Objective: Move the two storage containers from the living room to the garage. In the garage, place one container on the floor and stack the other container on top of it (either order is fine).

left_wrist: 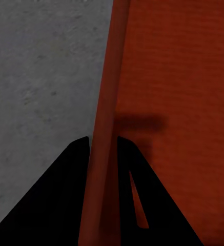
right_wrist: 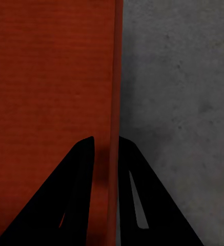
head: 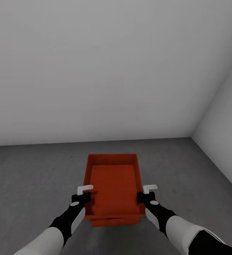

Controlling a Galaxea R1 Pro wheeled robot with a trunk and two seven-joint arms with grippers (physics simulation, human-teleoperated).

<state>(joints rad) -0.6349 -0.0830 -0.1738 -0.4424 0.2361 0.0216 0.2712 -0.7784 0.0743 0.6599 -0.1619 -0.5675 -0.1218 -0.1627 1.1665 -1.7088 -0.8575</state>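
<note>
Left claw: black fingers are straddling the thin left wall of the upper storage container, one finger outside and one inside, pressed against the wall; the claw is clamping that wall. In the left wrist view the orange-red wall is running straight between the two dark fingers.

Right claw: it is clamping the opposite, right wall of the same container in the same way, one finger inside and one outside, as seen in the right wrist view.

Upper storage container, between the two claws: orange-red, rectangular, open-topped, with thin plain walls and a faintly ribbed bottom. It is lying level, long side pointing away from the robot. No label, brand or writing is showing on any visible face.

Lower storage container: directly beneath the held one, a strip of a second orange-red bin is showing under the near edge of the upper bin. Whether the two are touching cannot be told.

Floor: dark grey, rough, speckled concrete is spreading out to either side of both claws and beyond the containers. It is showing just outside the gripped walls in both wrist views.

Walls: a plain white wall is rising beyond the containers, meeting a second white wall in a corner off to the right of the right claw. Both are bare of markings.
</note>
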